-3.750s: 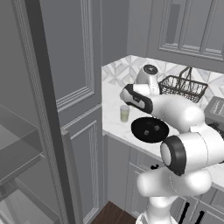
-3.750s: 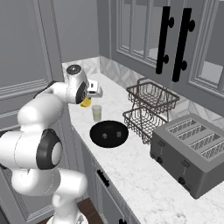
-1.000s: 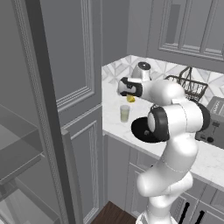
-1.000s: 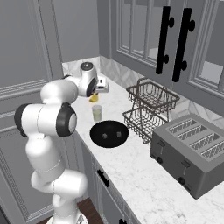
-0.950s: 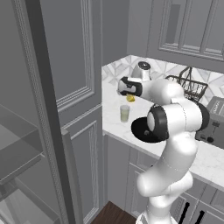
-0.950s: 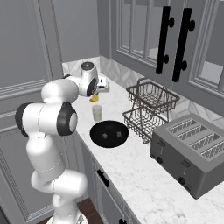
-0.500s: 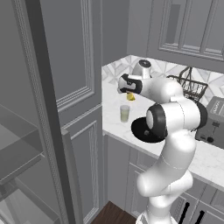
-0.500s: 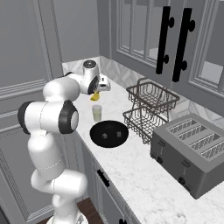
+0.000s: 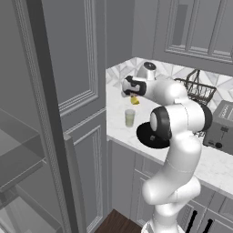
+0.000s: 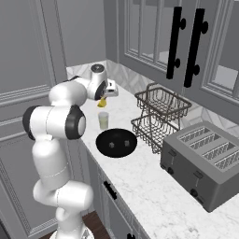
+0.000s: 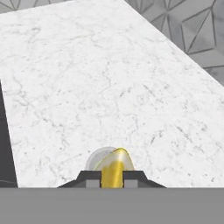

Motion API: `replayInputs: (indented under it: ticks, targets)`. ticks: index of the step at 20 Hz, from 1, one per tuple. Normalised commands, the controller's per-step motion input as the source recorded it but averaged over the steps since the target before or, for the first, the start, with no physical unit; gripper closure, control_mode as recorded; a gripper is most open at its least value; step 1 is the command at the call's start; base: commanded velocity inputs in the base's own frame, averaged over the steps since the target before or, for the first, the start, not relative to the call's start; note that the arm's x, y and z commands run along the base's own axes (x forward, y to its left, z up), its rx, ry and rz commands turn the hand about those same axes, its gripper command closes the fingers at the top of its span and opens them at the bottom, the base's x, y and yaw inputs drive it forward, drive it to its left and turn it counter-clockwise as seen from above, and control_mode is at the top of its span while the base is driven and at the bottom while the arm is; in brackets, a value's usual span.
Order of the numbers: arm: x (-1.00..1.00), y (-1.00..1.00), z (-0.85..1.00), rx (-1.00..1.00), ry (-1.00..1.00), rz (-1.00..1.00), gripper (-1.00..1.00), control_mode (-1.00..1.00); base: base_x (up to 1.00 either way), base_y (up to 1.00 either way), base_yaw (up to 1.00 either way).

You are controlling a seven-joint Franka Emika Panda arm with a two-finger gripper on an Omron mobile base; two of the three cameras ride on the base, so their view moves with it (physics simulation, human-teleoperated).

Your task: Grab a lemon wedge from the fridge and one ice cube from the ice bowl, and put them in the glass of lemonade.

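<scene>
Gripper (image 11: 112,175), fingers clamped on the lemon wedge (image 11: 114,167), held in the air directly above the glass of lemonade (image 10: 103,121), which stands on the white marble counter (image 10: 154,186) just beside the black ice bowl (image 10: 116,142).

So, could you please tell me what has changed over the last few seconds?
The gripper, jaws shut on the lemon wedge, has swung from beside the glass of lemonade to hover above it. The glass, ice bowl, wire basket and toaster stayed put.
</scene>
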Motion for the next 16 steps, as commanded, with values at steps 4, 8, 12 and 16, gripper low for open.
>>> replayInputs:
  ticks: [4, 8, 12, 16]
  targets:
    - [0.00, 0.00, -0.05, 0.00, 0.00, 0.04, 1.00, -1.00, 0.00, 0.00, 0.00]
    - [0.02, 0.00, -0.21, 0.00, 0.00, 0.00, 1.00, -1.00, 0.00, 0.00, 0.00]
    - [0.06, 0.00, -0.17, 0.00, 0.00, 0.00, 1.00, -1.00, 0.00, 0.00, 0.00]
    - [0.19, 0.00, 0.00, 0.00, 0.00, 0.00, 1.00, -1.00, 0.00, 0.00, 0.00]
